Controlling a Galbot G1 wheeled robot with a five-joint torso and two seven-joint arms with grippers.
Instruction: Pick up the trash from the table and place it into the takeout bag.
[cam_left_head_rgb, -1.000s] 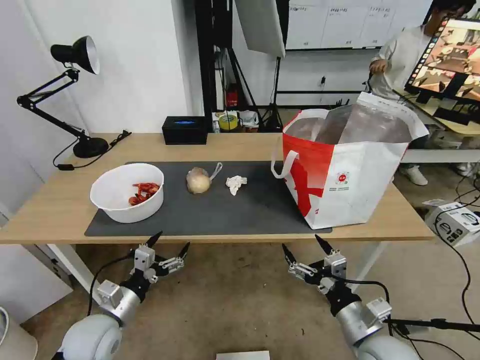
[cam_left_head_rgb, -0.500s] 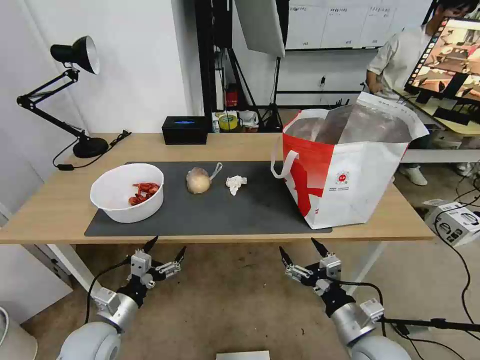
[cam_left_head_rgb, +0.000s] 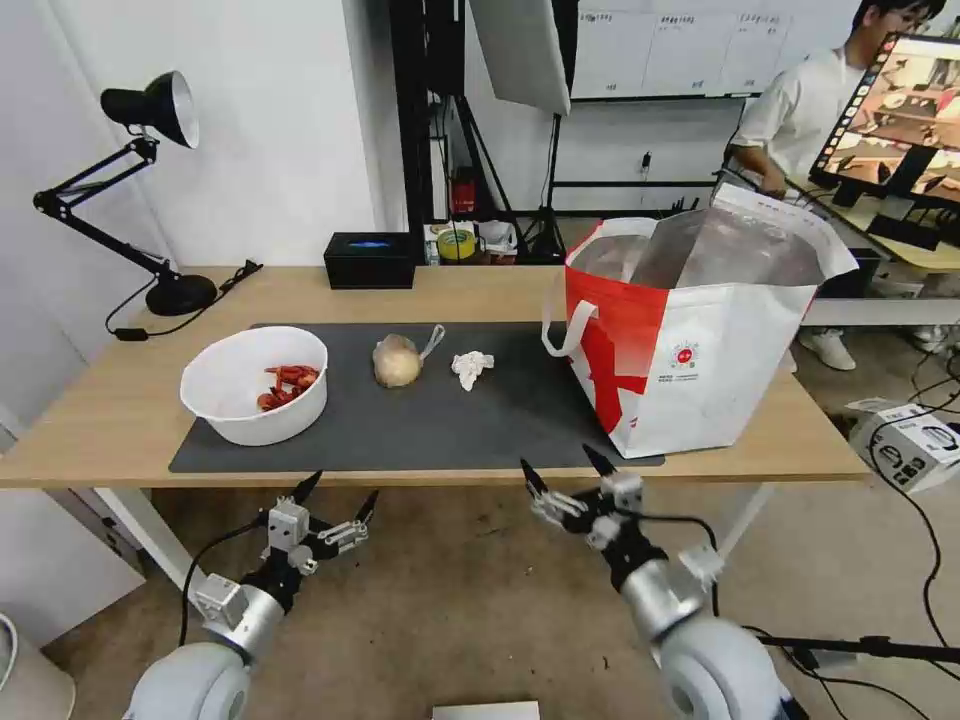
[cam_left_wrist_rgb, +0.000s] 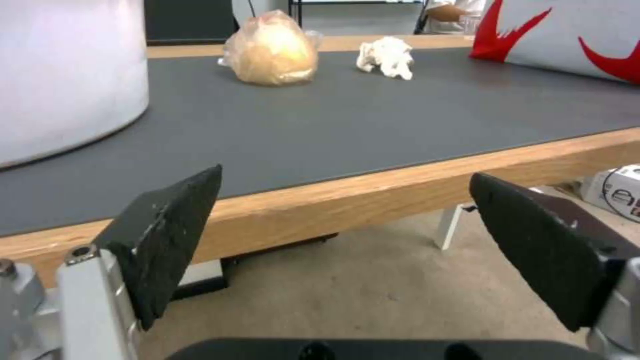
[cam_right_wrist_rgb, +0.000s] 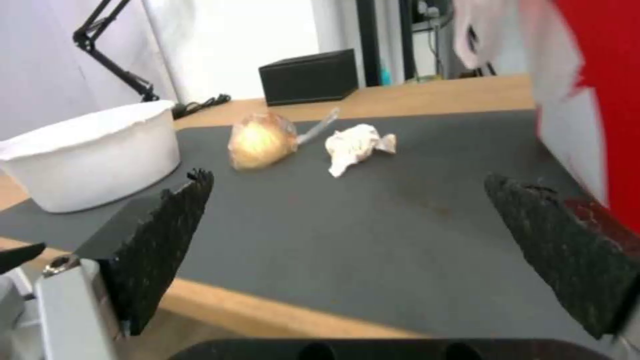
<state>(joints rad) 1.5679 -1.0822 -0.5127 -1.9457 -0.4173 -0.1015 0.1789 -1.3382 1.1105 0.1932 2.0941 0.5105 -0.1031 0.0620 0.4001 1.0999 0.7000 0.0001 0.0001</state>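
Right claw (cam_left_head_rgb: 567, 473) spread, knotted bag (cam_left_head_rgb: 398, 360) tail toward the far right

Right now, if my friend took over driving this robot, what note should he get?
Left gripper: open, empty, below the table's near edge. Right gripper: open, empty, at the near edge in front of the dark grey mat.
On the mat: white round bowl with red crayfish shells, knotted clear bag with a beige lump, crumpled white tissue.
Red-and-white takeout bag stands open on the light-wood table.
Done: no trash bagged from the mat. Left: all three pieces.
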